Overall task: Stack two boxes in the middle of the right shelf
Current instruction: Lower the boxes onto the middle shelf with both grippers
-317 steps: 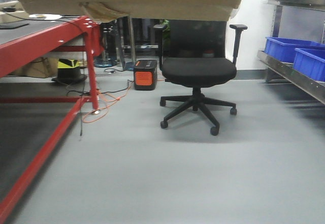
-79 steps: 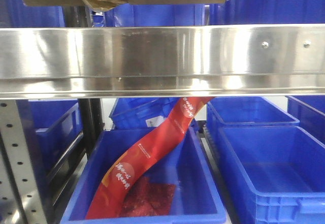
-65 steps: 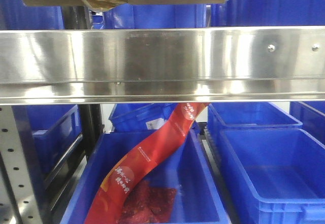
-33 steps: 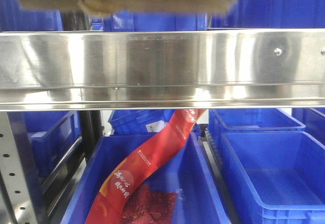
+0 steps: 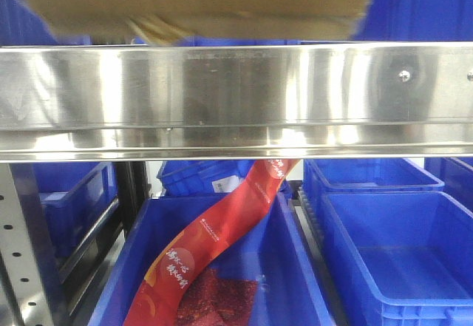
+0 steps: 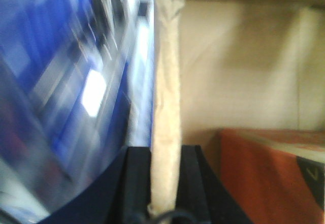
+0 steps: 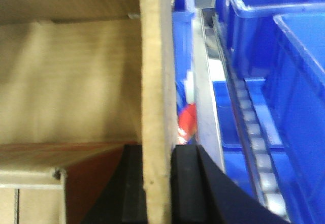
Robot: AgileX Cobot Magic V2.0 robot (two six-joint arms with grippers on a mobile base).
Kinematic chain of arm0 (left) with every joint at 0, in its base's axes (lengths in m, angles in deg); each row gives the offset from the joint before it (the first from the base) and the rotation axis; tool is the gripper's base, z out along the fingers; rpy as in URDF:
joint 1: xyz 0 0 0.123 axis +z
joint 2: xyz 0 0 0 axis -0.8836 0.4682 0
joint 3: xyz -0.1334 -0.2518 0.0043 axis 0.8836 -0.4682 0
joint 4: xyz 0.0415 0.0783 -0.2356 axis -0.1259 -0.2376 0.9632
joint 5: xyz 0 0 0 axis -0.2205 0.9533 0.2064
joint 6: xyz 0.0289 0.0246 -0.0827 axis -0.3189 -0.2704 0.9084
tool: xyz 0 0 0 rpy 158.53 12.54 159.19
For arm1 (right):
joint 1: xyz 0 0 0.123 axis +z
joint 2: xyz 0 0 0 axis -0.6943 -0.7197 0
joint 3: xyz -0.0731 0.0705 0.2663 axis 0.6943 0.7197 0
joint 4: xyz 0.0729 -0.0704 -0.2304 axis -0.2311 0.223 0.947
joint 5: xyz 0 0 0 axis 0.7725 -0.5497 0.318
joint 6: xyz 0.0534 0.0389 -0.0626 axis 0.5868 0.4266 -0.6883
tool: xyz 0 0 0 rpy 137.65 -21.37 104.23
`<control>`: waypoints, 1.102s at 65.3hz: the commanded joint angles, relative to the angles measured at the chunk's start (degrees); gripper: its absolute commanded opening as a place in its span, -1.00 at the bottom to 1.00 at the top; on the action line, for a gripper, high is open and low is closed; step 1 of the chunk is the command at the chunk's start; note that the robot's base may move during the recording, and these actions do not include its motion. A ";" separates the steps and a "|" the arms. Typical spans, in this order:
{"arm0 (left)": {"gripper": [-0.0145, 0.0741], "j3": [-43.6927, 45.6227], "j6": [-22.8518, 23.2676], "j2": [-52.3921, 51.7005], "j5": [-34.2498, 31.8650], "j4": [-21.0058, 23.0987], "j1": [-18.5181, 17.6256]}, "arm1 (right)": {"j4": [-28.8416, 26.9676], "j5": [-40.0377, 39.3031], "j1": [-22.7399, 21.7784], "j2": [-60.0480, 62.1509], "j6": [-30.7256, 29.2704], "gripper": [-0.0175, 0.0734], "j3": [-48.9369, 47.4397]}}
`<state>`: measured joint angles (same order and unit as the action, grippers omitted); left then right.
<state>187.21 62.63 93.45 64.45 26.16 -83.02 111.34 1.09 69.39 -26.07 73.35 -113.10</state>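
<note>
Cardboard box [image 5: 199, 1] sits at the top of the front view, motion-blurred, carried just above the stainless shelf lip [image 5: 236, 97], with a crumpled tape scrap [image 5: 155, 26] hanging off its bottom edge. Only one box shows; a second one is not in view.

Left gripper [image 6: 163, 183]: dark fingers [image 6: 137, 183] are clamped tight on the box's left wall [image 6: 166, 107], with the wall edge pinched between them. Inside the box, on that side, is an orange-red carton [image 6: 269, 173]. Right gripper [image 7: 157, 183]: fingers [image 7: 185, 183] are likewise closed hard on the right wall [image 7: 155, 82]; a reddish-brown item [image 7: 91, 178] is visible inside.

Step in hand, as I judge it, is lifting the box over the lip and onto the middle shelf level. To do it well: keep both grips level so the thin walls don't buckle or tear, clear the lip fully with the bottom and the tape scrap before pushing forward, and move both arms together.

Below the lip, the left blue bin [image 5: 222, 267] holds a long red printed packet [image 5: 214, 245] leaning up out of it and red mesh-like stuff [image 5: 214, 300] at the bottom. The right blue bin [image 5: 399, 252] looks empty. More blue bins [image 5: 414, 4] stand behind the box.
</note>
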 commanded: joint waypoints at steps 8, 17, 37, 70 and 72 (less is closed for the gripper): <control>-0.92 0.57 -8.02 1.82 -3.37 5.41 1.92 | 1.10 -1.52 -0.18 -2.45 0.54 -0.95 -0.59; -0.91 0.57 -9.10 2.41 -3.92 5.68 1.92 | 1.12 -1.51 -0.18 -3.90 0.54 -0.81 -0.59; 0.02 0.57 -9.10 2.42 -4.57 5.68 1.92 | 1.12 -1.23 -0.28 -4.55 0.54 0.19 -0.95; -0.58 3.92 -9.39 1.05 -4.05 6.01 1.92 | 0.98 4.14 -0.28 -4.36 0.54 -0.64 -7.53; -0.83 3.92 -9.39 1.05 -4.05 6.01 1.92 | 0.85 4.14 -0.28 -4.36 0.40 -0.86 -7.53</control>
<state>190.57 53.70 95.26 60.95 31.91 -81.12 111.81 5.22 69.26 -30.81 73.91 -120.01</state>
